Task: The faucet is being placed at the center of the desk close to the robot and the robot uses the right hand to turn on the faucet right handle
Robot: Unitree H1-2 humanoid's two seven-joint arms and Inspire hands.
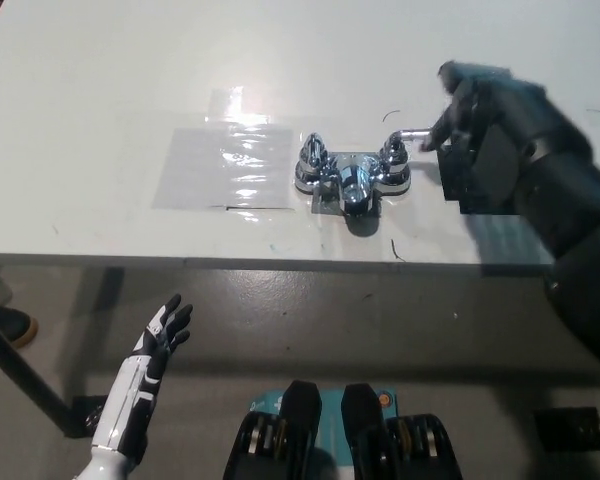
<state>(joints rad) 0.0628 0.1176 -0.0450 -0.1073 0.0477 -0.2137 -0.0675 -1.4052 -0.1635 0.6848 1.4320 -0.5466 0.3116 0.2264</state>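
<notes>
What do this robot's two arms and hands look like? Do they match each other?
No, they differ. The left hand is slim, white with black patches, on a slender white forearm. The right hand is black and bulky, blurred here, on a thick black arm built of boxy, rounded shells. No loose cables or markings show on either.
</notes>
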